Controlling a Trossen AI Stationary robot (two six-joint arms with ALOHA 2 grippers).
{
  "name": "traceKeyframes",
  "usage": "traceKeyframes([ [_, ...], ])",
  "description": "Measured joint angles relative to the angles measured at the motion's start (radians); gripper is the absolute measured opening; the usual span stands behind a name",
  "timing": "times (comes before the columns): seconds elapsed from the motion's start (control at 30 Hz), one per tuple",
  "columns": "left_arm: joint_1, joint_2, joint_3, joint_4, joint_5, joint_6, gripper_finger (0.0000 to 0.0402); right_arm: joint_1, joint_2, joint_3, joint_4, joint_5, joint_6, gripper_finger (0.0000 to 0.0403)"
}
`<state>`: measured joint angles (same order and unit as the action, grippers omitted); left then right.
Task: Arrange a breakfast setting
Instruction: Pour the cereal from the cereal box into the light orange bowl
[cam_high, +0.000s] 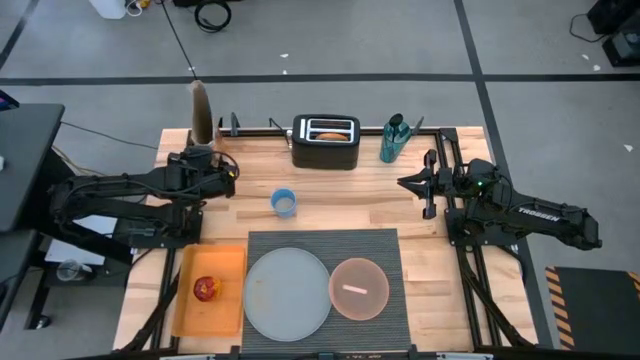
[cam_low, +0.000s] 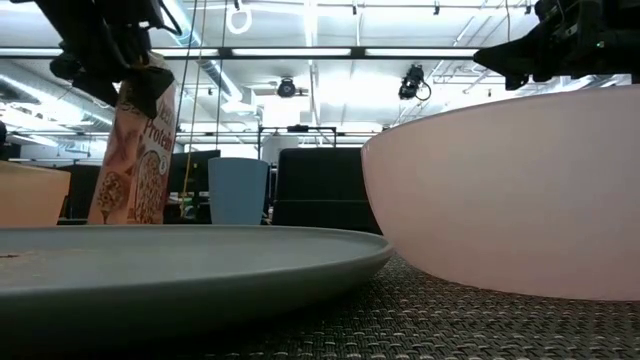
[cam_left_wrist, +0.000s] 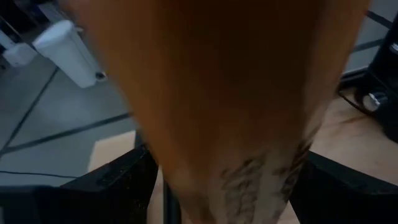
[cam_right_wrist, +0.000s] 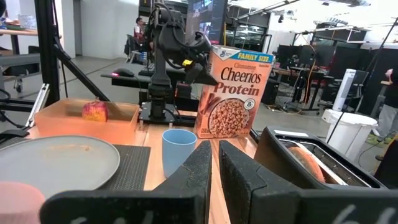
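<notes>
Wooden table (cam_high: 400, 215) carries one plate (cam_high: 287, 291), one bowl (cam_high: 359, 289), one apple (cam_high: 207, 289).

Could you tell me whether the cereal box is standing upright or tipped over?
Upright: the cereal box stands on end, gripped near its top by the left gripper.

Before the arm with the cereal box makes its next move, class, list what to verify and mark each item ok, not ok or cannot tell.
1. Left gripper shut on the cereal box: ok.
2. Box upright: ok.
3. Right gripper away from the box: ok.
4. Blue cup stands between box and placemat, may block the path: not ok.
5. Free space on the placemat: not ok; plate and bowl fill most of it.
6. Box lifted off the table: cannot tell.
</notes>
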<state>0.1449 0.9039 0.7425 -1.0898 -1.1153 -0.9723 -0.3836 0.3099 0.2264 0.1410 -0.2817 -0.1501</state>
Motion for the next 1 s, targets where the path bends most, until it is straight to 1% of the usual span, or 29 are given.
traceKeyframes([
  [0.13,0.006,0.006,-0.013,0.017,-0.021,-0.004,0.0318,0.0,0.0,0.0,0.0,0.0,0.0,0.0039],
  [0.3,0.036,0.006,-0.115,0.064,0.02,-0.043,0.0318,0.0,0.0,0.0,0.0,0.0,0.0,0.0039],
  [0.43,0.044,0.006,-0.205,0.142,0.039,-0.063,0.0318,0.0,0.0,0.0,0.0,0.0,0.0,0.0039],
  [0.57,0.043,0.006,-0.241,0.213,0.031,-0.033,0.0318,0.0,0.0,0.0,0.0,0.0,0.0,0.0039],
  [0.63,0.043,0.006,-0.252,0.22,0.028,-0.029,0.0315,0.0,0.0,0.0,0.0,0.0,0.0,0.0039],
  [0.83,0.043,0.006,-0.31,0.256,0.002,-0.038,0.0279,0.0,0.0,0.0,0.0,0.0,0.0,0.0039],
  [1.0,0.043,0.005,-0.343,0.266,0.019,-0.06,0.0252,0.0,0.0,0.0,0.0,0.0,0.0,0.0039],
])
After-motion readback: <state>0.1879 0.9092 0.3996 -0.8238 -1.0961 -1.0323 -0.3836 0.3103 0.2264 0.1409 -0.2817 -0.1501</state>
